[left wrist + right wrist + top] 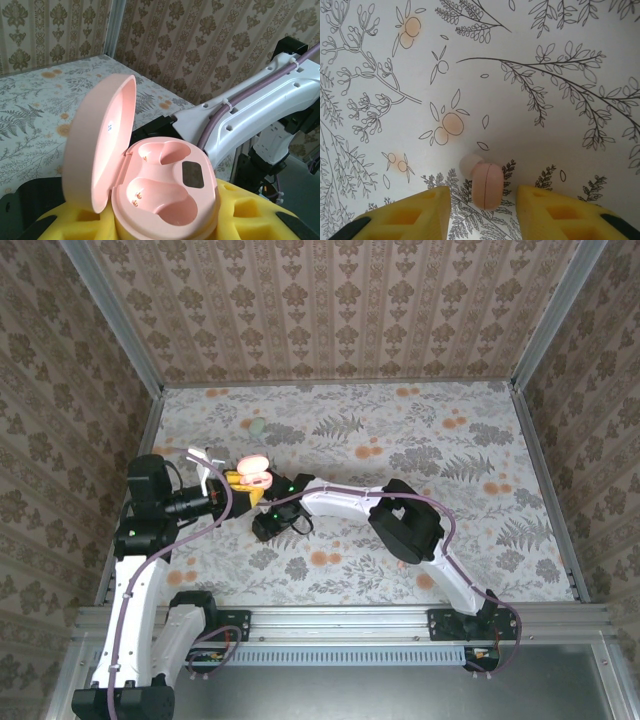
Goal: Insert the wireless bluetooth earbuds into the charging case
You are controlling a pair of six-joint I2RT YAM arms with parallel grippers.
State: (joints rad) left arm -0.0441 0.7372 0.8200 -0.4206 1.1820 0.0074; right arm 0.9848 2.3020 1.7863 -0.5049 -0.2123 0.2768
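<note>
The left gripper (165,222) is clamped on the base of the pink charging case (167,197), its yellow fingers (250,212) pressing both sides; the lid (97,142) stands open and both wells are empty. The right gripper (484,212) points down at the desk (555,115), jaws parted, with one pink earbud (486,186) lying on the floral print between its fingertips, a gap showing on either side. From above, the case (252,470) sits just beyond the right gripper (268,527)
</note>
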